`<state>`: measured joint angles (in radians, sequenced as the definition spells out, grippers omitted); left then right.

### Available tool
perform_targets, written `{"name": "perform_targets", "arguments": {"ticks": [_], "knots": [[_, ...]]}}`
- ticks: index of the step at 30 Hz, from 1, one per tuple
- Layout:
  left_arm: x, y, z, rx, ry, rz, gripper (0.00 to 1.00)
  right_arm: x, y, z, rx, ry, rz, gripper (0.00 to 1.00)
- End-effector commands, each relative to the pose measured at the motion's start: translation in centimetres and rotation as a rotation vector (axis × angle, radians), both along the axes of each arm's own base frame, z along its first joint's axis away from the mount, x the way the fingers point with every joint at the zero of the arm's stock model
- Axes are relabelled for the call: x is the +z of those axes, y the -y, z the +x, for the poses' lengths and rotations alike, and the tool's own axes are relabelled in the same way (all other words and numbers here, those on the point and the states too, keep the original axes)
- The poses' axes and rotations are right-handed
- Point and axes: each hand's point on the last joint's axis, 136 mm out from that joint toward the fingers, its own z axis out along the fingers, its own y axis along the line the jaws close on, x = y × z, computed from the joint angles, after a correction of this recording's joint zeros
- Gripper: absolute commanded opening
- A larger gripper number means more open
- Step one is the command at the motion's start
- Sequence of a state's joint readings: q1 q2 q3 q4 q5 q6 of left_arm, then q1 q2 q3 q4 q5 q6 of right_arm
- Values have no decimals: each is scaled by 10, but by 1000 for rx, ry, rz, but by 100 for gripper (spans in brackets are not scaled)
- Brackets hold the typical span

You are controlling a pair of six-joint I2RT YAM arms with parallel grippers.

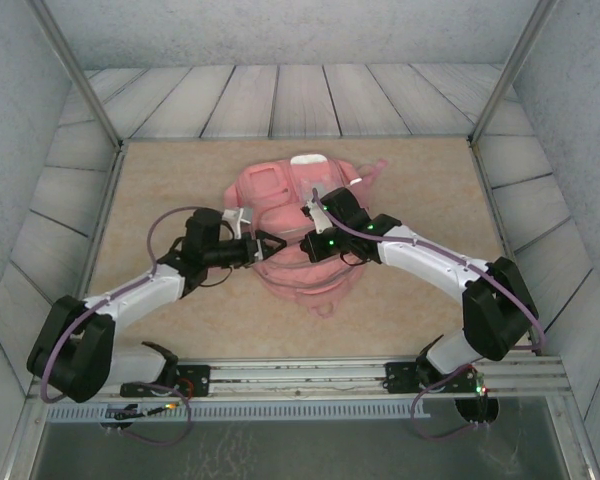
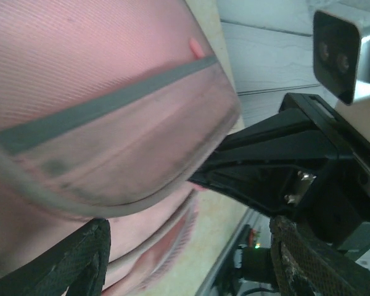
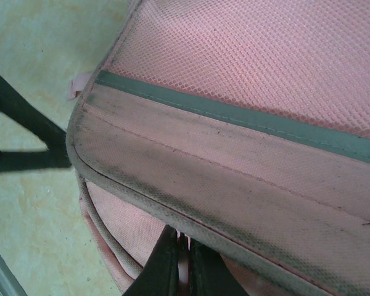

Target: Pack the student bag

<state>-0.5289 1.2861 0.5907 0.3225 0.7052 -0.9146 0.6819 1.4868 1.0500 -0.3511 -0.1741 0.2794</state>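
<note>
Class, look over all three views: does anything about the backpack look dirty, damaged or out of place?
Yes. On the backpack, the pale band below the grey strip is smudged with dark grime, plain in both wrist views. Nothing looks torn or spilled.

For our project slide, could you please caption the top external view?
Pink student bag flat on the tan table; left gripper open, right gripper shut on its fabric.
</note>
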Motion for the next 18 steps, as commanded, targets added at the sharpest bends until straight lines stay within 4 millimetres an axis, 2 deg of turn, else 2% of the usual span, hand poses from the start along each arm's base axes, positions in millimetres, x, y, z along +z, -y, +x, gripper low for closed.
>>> {"name": "perform_targets", "arguments": {"ticks": [1,11,16,18], "knots": [[5,4,13,84,-27,-91,69,12,-7,5,0,34,44,0],[-17,10,26,155,-131,-105,64,14,-7,4,-4,53,67,0],[-25,6,31,214,-160,-113,53,12,-6,2,5,58,69,0],[-30,5,34,229,-173,-109,45,12,-5,0,9,65,67,0]]}}
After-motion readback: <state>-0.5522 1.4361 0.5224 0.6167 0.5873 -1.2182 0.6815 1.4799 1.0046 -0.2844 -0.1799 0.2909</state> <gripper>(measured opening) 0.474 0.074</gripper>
